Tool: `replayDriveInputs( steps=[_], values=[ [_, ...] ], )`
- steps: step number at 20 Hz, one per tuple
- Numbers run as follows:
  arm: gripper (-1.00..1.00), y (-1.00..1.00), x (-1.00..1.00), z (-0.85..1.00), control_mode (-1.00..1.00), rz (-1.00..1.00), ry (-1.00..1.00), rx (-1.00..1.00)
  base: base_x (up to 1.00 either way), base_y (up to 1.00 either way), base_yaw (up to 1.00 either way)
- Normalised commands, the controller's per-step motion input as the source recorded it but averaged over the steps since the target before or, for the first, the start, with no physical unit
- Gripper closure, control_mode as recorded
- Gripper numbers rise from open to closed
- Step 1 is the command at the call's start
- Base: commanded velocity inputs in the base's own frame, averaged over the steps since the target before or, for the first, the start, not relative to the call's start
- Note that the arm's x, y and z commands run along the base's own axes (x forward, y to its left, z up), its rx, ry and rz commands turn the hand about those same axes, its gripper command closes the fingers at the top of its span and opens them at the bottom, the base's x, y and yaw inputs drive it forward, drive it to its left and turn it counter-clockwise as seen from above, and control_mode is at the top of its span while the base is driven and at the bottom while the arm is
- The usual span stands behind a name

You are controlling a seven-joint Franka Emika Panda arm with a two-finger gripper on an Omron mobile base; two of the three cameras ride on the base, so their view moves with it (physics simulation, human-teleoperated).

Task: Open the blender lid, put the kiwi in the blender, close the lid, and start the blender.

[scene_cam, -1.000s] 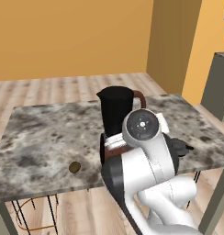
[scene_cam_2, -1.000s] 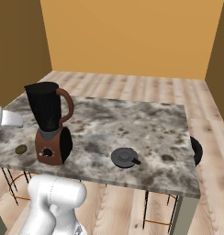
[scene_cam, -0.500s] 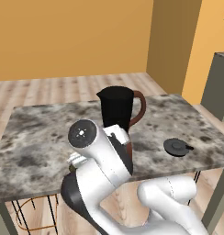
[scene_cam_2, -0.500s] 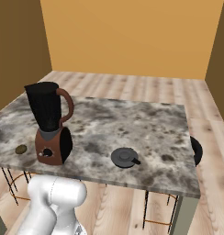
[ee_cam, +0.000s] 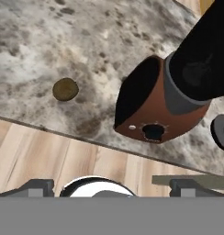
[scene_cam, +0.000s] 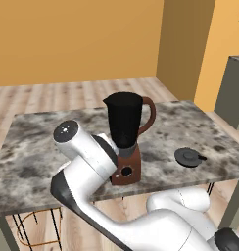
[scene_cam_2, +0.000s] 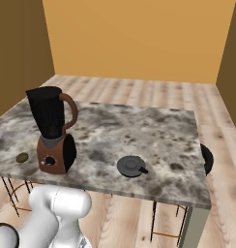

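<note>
Grey marble table [scene_cam_2: 154, 131], blender [scene_cam_2: 53, 131], kiwi [scene_cam_2: 22, 157] beside it, blender lid [scene_cam_2: 131, 166] apart

Grey marbled table [scene_cam_2: 154, 140] on wooden floor [scene_cam_2: 139, 89], orange walls [scene_cam_2: 139, 34]

Your blender [scene_cam_2: 53, 131] stands upright and uncovered; its lid [scene_cam_2: 131, 165] lies flat well to one side, the kiwi [scene_cam_2: 22, 157] just beside the base.

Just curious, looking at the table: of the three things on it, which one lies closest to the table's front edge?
The blender, with the small olive-brown kiwi to its left. Its base sits almost at the front edge; the round dark lid lies slightly further in.
</note>
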Motion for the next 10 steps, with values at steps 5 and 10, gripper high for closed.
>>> replayDriveInputs(
  steps=[5, 10],
  values=[
    [-1.0, 0.05, 0.4, -0.51, -1.0, 0.0, 0.03, 0.0, 0.0, 0.0, 0.0],
    [-1.0, 0.0, 0.38, -0.29, -1.0, 0.0, 0.0, 0.04, 0.0, 0.0, 0.0]
  ],
)
